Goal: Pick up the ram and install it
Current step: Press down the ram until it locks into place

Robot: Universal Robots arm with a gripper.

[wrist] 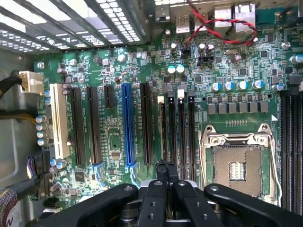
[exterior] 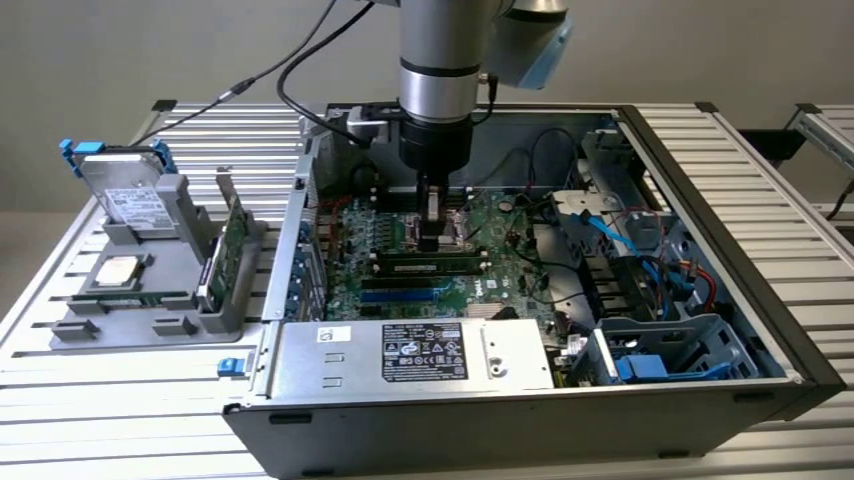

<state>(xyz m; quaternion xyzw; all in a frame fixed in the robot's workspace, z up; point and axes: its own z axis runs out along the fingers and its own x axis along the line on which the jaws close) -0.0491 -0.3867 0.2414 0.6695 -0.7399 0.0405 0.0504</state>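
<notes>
My gripper hangs straight down inside the open computer case, its tips just above the motherboard. In the wrist view the gripper has both fingers pressed together with nothing visible between them. They point at the black memory slots beside the CPU socket. In the exterior view the ram, a long, narrow, dark stick, lies along a memory slot right below the fingertips. I cannot tell whether the tips touch it.
The case walls and the power supply box in the motherboard. Blue and black cables hang toward the exterior view's right. Outside the case, a grey holder carries a hard drive and a green expansion card.
</notes>
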